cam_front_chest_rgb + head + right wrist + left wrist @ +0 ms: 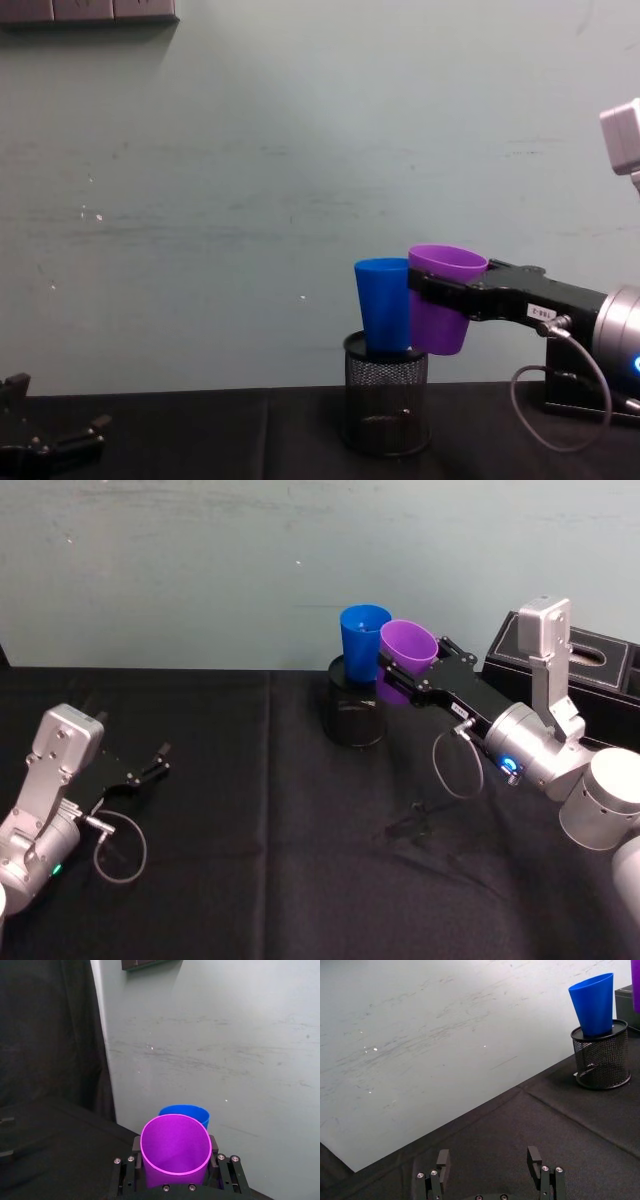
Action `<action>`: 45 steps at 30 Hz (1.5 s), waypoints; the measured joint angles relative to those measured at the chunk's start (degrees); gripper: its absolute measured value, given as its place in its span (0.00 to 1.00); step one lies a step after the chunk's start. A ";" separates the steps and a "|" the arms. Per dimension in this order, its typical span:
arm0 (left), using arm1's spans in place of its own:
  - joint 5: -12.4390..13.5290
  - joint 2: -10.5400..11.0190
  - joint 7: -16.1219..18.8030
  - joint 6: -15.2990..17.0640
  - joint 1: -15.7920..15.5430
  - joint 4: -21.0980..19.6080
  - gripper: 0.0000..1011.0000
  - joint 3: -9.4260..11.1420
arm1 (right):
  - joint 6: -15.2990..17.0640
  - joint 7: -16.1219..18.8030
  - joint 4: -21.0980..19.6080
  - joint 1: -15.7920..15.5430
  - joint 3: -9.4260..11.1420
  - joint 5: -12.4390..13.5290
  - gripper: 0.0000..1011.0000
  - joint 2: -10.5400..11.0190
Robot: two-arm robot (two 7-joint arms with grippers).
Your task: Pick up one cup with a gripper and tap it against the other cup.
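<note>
Our right gripper (412, 672) is closed around the purple cup (440, 335), with one finger on each side of it, just under the rim. We hold the cup up in the air, well off the black cloth (300, 860), and its open mouth faces up. It leans a little.

The purple cup's top edge seems to touch the side of the blue cup (383, 305), on our right side of it. The blue cup stands on top of an upturned black mesh holder (385, 405), and all of it is above the holder's rim. The bottom of the purple cup hangs close to that rim.

The holder sits near the back edge of the cloth, right by the pale wall (250, 200). A black box (600, 665) sits at the back on the right, behind our right arm.

In front of the holder we see lots of bare cloth. Far off on the left, our left gripper (488, 1160) waits low over the cloth. Its fingers are spread wide and hold nothing. Between it and the holder lies a wide open stretch.
</note>
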 joint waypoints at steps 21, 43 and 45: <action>0.00 0.00 0.00 0.00 0.00 0.00 1.00 0.00 | -0.17 0.05 0.42 0.26 0.00 0.02 0.73 -0.16; 0.00 0.00 0.00 0.00 0.00 0.00 1.00 0.00 | -0.23 0.10 0.54 0.34 0.00 0.01 0.73 -0.22; 0.00 0.00 0.00 0.00 0.00 0.00 1.00 0.00 | -0.22 0.11 0.54 0.34 0.00 0.01 0.72 -0.22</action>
